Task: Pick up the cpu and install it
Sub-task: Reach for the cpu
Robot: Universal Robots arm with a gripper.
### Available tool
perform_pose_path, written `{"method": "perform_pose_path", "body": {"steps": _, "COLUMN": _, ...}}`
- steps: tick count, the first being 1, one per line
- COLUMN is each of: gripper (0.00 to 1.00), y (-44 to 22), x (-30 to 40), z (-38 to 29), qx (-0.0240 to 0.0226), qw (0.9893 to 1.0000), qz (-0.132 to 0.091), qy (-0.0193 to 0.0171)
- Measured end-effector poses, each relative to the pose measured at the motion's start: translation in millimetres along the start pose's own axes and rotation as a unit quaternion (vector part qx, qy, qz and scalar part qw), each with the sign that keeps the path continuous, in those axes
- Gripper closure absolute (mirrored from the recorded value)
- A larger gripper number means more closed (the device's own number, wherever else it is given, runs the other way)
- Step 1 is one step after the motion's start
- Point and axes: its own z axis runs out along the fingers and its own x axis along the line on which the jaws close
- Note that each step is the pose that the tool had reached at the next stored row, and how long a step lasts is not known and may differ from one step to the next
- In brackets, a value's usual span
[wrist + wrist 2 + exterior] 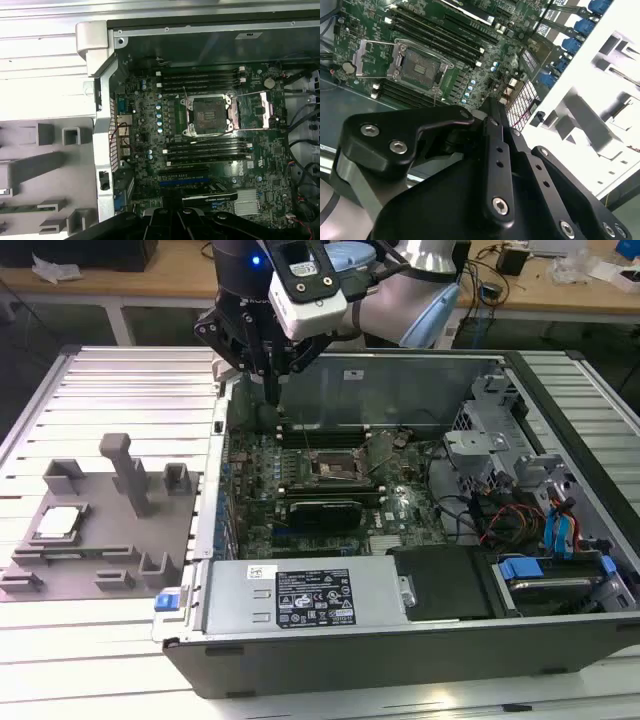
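cpu (57, 523): flat silvery sq, pale edge

Exterior view high over case (400, 660); both wrist views share socket (207, 116) (419, 67).

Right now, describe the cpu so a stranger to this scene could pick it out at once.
Beside the open computer case, on the exterior view's left, a grey tray lies on the slatted table. The cpu sits on its side away from the case: the one flat, silvery square among grey posts and blocks.
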Motion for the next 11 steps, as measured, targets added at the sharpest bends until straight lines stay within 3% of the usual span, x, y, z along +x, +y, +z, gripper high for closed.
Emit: {"method": "perform_pose_path", "body": {"steps": 11, "gripper": 0.89, "y": 0.0, "x": 0.1, "z": 0.0, "qx": 0.0002, "qw": 1.0000, "qz": 0.000, "qy": 0.0000}}
